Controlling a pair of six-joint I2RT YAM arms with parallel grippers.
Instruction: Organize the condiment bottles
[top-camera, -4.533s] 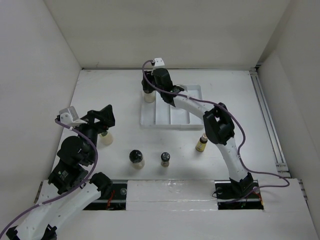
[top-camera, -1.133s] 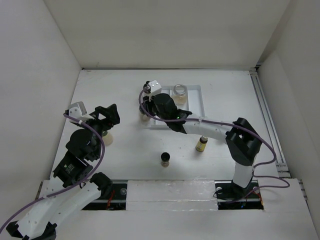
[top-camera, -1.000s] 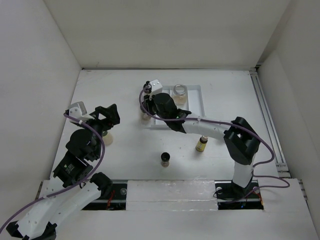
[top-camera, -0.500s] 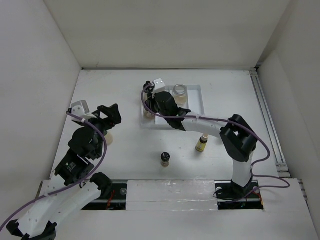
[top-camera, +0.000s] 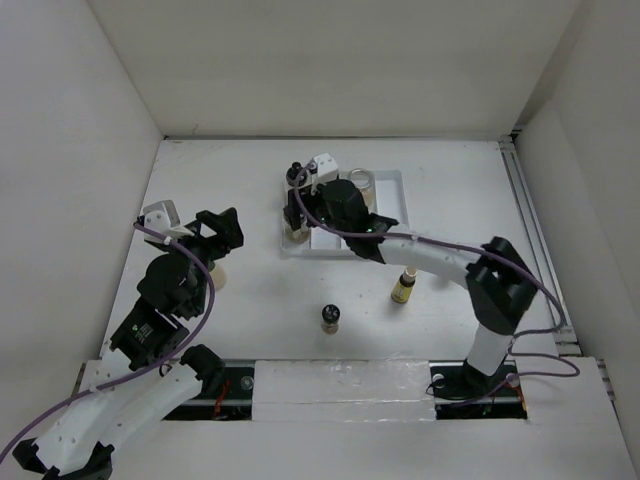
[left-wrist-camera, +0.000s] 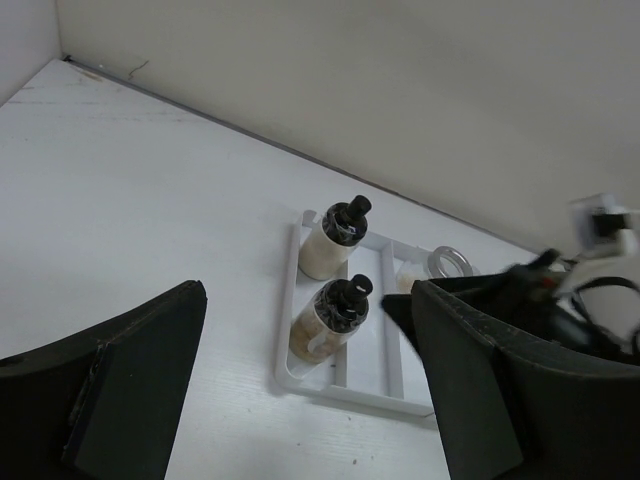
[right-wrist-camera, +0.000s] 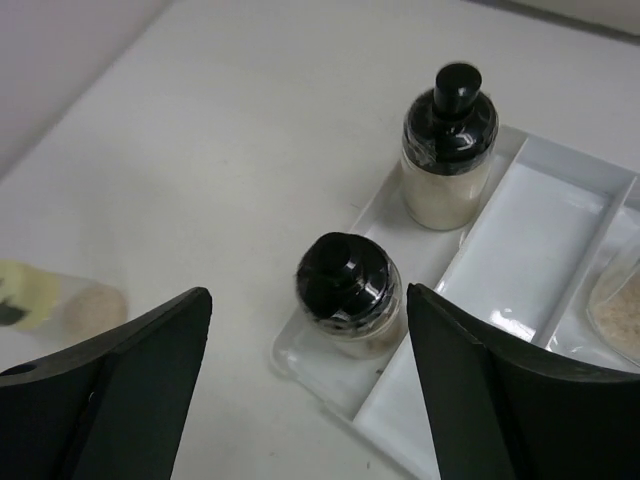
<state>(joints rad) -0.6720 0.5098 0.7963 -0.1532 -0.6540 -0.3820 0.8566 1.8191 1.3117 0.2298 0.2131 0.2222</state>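
From above, the white divided tray (top-camera: 395, 200) lies toward the far middle of the table. The right gripper (top-camera: 330, 212) hangs over its left part. One black-capped jar (top-camera: 295, 172) stands at the far end of the left compartment, and a second black-capped jar (top-camera: 293, 232) at the near end. The wide glass jar (top-camera: 360, 182) shows partly behind the arm. On the bare table in front of the tray stand the slim amber bottle (top-camera: 403, 286) and, farther left, a small dark bottle (top-camera: 330, 318). The left gripper (top-camera: 220, 235) hovers at the table's left, above a pale jar (top-camera: 217, 275).

The left wrist view shows the left gripper's jaws spread wide with nothing between them. Beyond them, well apart, the two black-capped jars stand upright in the tray's left compartment, one behind the other, with the glass jar's rim to their right.

In the right wrist view the right gripper's jaws stand wide apart too, gripping nothing. The nearer black-capped jar stands in the tray's corner just below, clear of both fingers; the farther one stands upright behind it. A blurred pale jar sits on the table at left.
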